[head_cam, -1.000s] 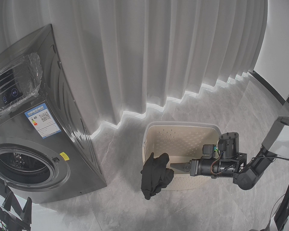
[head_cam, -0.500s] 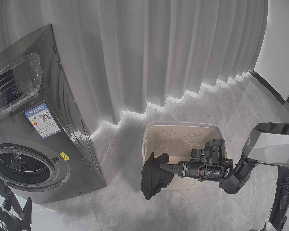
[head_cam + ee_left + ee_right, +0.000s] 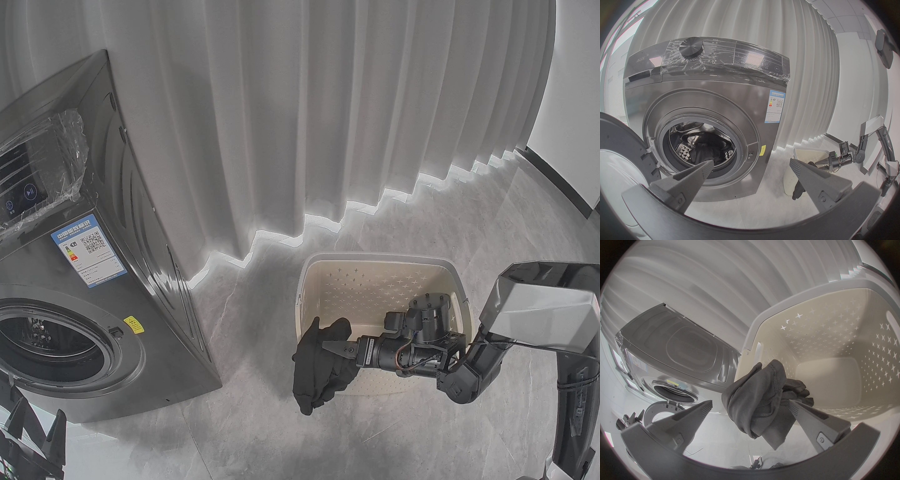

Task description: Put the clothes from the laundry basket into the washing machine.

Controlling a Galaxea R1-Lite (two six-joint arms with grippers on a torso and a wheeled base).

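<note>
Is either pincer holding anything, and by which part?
Nothing held: right pincer open around the dark crumpled garment on the cream basket's rim; left pincer open, empty.

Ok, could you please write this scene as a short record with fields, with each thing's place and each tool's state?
washing machine: on the robot's left, door open, dark clothes in the drum
laundry basket: cream, on the floor before the curtain
dark garment: draped over the basket's rim on the machine's side, hanging partly outside
right tool: open, straddling the garment
left tool: open, empty, facing the drum
status: garment not yet gripped
</note>
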